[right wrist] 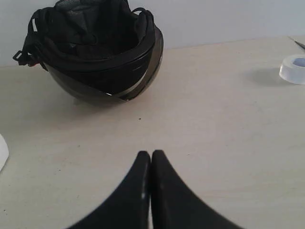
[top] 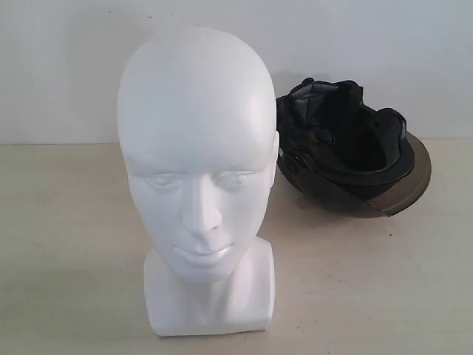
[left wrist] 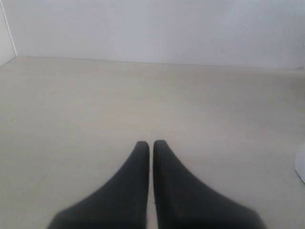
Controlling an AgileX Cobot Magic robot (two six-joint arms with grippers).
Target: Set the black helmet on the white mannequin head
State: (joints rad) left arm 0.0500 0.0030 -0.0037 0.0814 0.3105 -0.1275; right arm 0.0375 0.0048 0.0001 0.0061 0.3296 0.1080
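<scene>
1. My left gripper (left wrist: 151,143) has its two dark fingers pressed together, tips meeting, with nothing between them. It hangs just above bare table.
2. My right gripper (right wrist: 151,153) is the same: fingers closed tip to tip, holding nothing, low over the table (top: 66,244) and pointing toward the helmet.
3. The black helmet (right wrist: 95,52) lies ahead of the right gripper, well apart from it. It rests upside down on its rounded shell, so the opening faces up and the dark padded lining shows inside.
4. Its smoky brown visor (top: 403,188) curves around the lower front edge, on the side toward the right of the exterior view.
5. The white mannequin head (top: 198,170) stands upright on its squarish base at the front of the exterior view, left of centre, with its face toward the camera. It is bare and glossy.
6. The helmet sits behind the head and to its right in that view, partly hidden by it. I cannot tell whether the two touch.
7. A roll of clear tape (right wrist: 293,69) lies on the table far out to one side of the right gripper, well apart from the helmet.
8. The table is pale beige, backed by a plain white wall (top: 384,44).
</scene>
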